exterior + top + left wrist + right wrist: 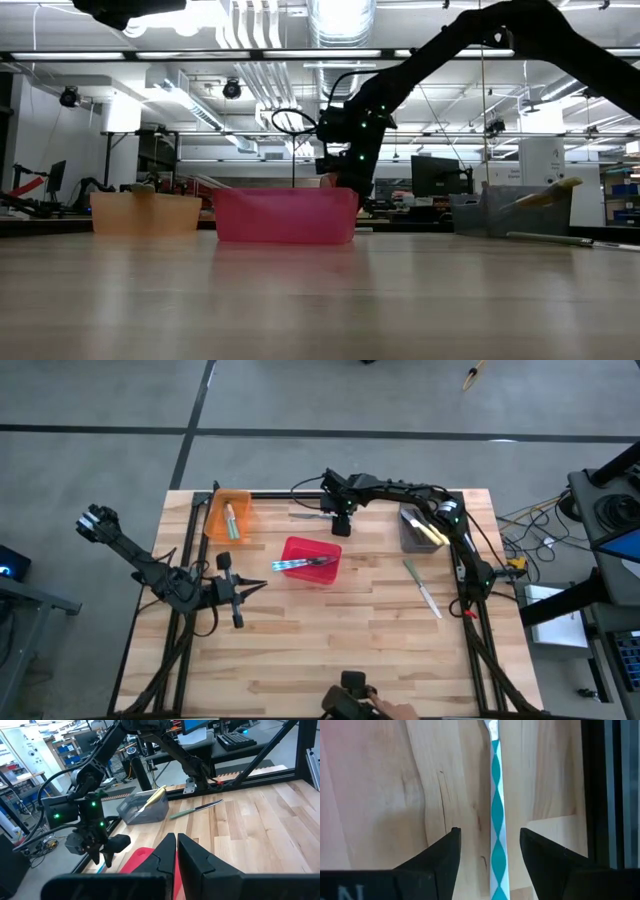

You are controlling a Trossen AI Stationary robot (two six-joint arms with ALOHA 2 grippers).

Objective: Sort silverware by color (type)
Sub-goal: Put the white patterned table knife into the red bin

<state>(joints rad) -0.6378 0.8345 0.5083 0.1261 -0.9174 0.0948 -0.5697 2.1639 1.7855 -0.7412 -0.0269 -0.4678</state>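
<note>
So we have pieces in all three bins; our right gripper [487,852] hangs open above a teal-patterned utensil [497,827], a green knife [422,588] remains right, left gripper [237,591] clenched empty.

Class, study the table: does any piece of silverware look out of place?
Yes. A green-handled knife lies loose on the bare wood near the right arm, outside every bin. A blue-and-white utensil also lies on the table at the far edge, between the open right claw's fingers.
</note>
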